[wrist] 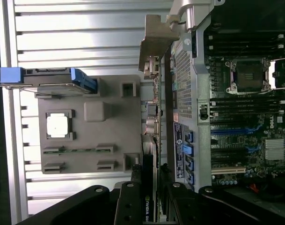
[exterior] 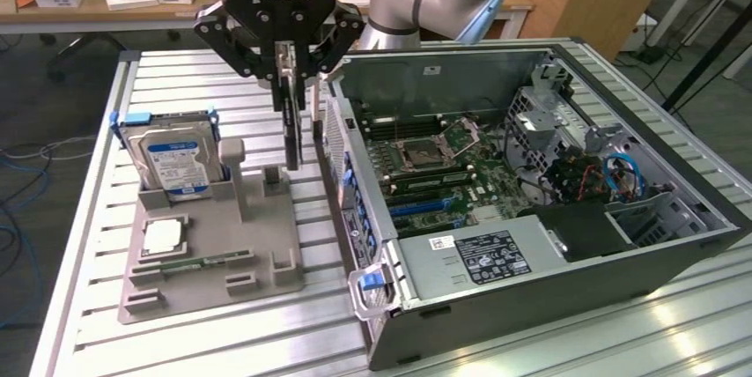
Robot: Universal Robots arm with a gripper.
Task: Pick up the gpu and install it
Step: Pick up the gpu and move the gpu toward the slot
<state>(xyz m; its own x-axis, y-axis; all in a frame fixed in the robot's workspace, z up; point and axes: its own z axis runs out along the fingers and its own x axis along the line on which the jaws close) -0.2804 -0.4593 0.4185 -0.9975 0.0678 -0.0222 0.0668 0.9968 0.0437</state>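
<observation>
So right now | black Robotiq gripper [exterior: 299, 77] is pinching the thin black gpu card with silver bracket [exterior: 291, 139] | card's dangling straight below it, long axis horizontal | open dark computer case [exterior: 529, 306] is sitting just beside the card, grey plastic parts tray [exterior: 211, 254] on the other side

The gpu [exterior: 291, 126], a thin black card with silver metal at one end, hangs upright, clamped between the gripper's [exterior: 298, 73] fingers and extending below them.

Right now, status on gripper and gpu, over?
The gripper shut on the gpu. The gpu upright over the gray fixture, outside the computer case. The case wall stands between it and the motherboard.
</observation>
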